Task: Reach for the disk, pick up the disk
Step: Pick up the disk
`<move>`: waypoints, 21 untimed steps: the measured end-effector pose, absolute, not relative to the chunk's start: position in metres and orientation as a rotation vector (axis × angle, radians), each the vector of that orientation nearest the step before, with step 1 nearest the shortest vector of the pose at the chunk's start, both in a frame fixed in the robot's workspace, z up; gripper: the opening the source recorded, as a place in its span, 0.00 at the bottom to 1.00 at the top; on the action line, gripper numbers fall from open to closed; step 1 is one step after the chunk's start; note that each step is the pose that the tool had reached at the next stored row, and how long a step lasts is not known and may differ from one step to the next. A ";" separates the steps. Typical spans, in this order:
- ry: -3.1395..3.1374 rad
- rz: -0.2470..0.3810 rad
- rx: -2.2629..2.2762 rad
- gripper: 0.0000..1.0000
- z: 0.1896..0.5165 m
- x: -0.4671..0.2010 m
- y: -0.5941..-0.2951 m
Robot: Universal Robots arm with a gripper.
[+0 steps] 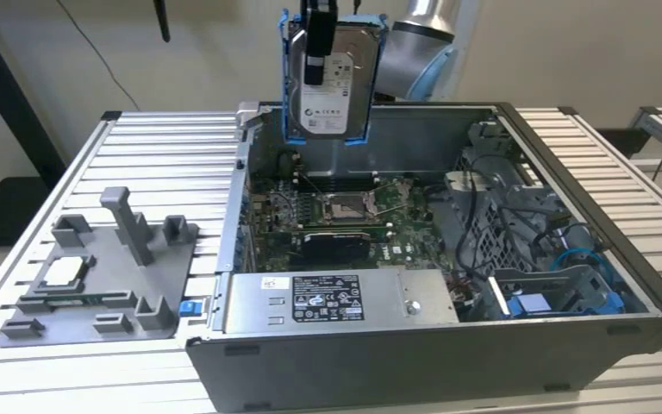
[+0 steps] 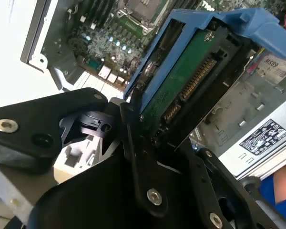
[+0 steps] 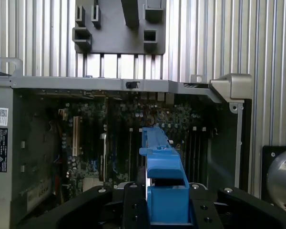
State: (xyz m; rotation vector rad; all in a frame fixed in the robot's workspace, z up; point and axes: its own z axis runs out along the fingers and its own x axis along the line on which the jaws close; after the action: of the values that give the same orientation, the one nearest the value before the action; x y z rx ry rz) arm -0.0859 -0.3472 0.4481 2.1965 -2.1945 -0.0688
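The disk (image 1: 343,103) hangs upright in the air above the open computer case (image 1: 590,172), with the tool (image 1: 317,69) clamped across its upper end. The hold looks narrow and near one edge, though how much of that edge is truly gripped is hard to tell. A slip or swing could drop it onto the motherboard (image 1: 343,216) below, or knock it against the case wall.

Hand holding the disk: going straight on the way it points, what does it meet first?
Likely the motherboard inside the open case, with the disk in the hand touching first; depth is unclear.
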 end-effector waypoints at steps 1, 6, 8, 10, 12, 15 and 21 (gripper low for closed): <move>-2.194 -0.069 2.196 0.00 0.448 -0.082 -0.347; -2.192 -0.073 2.195 0.00 0.448 -0.063 -0.347; -2.192 -0.074 2.194 0.00 0.448 -0.056 -0.348; -2.191 -0.075 2.193 0.00 0.448 -0.049 -0.348; -2.191 -0.077 2.193 0.00 0.448 -0.041 -0.348; -2.190 -0.078 2.192 0.00 0.448 -0.031 -0.348; -2.189 -0.077 2.191 0.00 0.448 -0.018 -0.348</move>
State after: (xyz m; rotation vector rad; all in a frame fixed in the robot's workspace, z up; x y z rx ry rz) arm -0.0179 -0.3478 0.4481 2.1907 -2.1889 -0.0766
